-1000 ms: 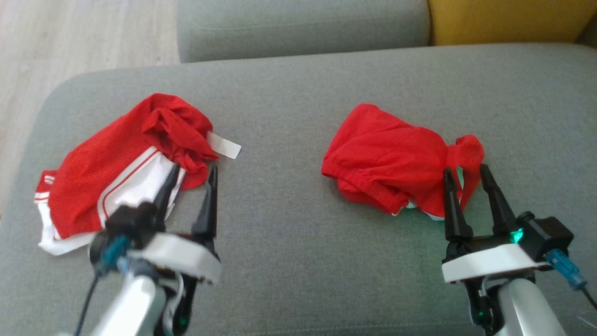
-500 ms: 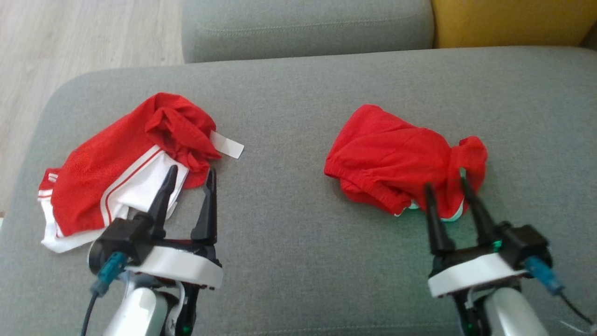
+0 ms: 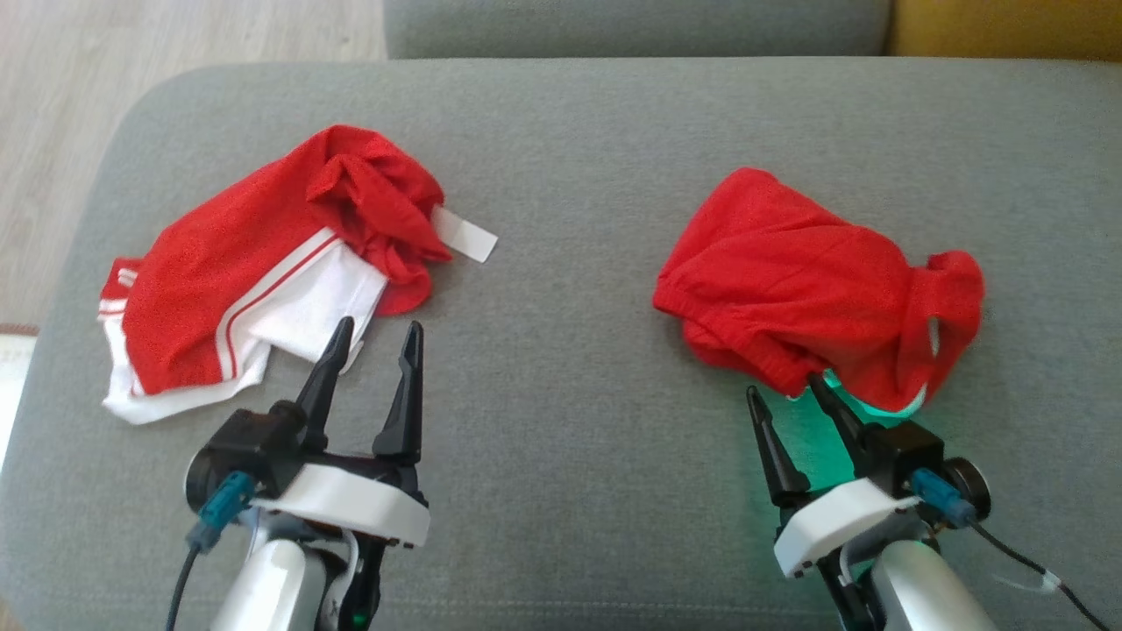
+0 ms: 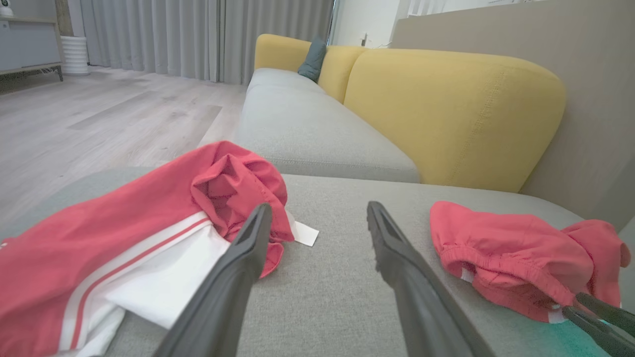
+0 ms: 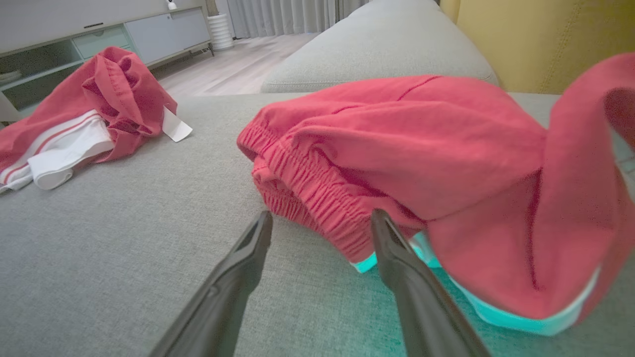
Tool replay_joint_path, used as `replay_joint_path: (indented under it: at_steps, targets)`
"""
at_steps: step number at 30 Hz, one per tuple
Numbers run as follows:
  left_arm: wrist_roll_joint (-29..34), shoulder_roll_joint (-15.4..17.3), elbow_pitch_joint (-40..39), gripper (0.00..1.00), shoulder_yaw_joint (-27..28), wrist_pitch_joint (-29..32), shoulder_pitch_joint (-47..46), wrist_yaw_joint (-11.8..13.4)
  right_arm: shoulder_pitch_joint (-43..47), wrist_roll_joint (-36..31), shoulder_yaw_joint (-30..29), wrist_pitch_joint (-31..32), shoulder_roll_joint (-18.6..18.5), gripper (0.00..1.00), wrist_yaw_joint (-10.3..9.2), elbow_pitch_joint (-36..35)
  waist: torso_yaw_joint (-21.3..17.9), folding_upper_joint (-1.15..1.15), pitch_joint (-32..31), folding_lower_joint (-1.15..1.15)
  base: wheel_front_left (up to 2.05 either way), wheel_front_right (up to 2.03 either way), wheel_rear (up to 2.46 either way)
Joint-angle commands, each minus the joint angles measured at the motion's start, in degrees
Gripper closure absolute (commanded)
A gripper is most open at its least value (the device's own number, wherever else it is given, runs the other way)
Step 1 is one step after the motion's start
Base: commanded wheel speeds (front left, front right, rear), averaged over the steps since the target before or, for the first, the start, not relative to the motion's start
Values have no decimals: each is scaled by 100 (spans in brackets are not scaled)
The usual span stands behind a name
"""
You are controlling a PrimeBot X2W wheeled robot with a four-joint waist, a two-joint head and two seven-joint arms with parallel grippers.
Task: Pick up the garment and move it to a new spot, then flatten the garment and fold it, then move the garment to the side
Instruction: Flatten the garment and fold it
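Red-and-white garment (image 3: 254,272) lies crumpled near the cushion's (image 3: 561,175) left edge. Our left gripper (image 3: 378,326) sits just beside its white hem, fingers spread, empty. The red garment (image 3: 815,280) is bunched at right. Our right gripper (image 3: 784,386) is spread too, one finger at the elastic hem. We judge it best to pinch the waistband deep, lift clear, and carry it to the bare middle.
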Motion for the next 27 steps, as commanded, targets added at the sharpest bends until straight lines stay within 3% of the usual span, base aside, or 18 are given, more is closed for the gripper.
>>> replay_joint_path:
  at_steps: [1, 14, 15, 16, 27]
  targets:
    - [66, -18, -152, 0, 265, -71, -287, -36, -224, -107, 138, -18, -26, 0, -4, -55, 83, 0, 67, 0, 0, 0, 0]
    - [236, -170, 4, 0, 452, -71, -299, -240, -532, -349, -399, -100, -26, 0, -4, 469, 215, 0, 104, 0, 0, 0, 0]
    - [244, -180, 14, 0, 465, -71, -297, -248, -541, -329, -393, -102, -26, 60, -4, 512, 208, 0, 90, 0, 0, 0, 0]
    - [251, -189, 24, 0, 475, -71, -294, -256, -559, -295, -369, -106, -26, 100, -4, 537, 202, 0, 75, 0, 0, 0, 0]
    - [312, -254, 109, 0, 533, -71, -164, -306, -715, 736, 589, -50, -26, 100, -4, -88, 45, 0, -294, 0, 0, 0, 0]
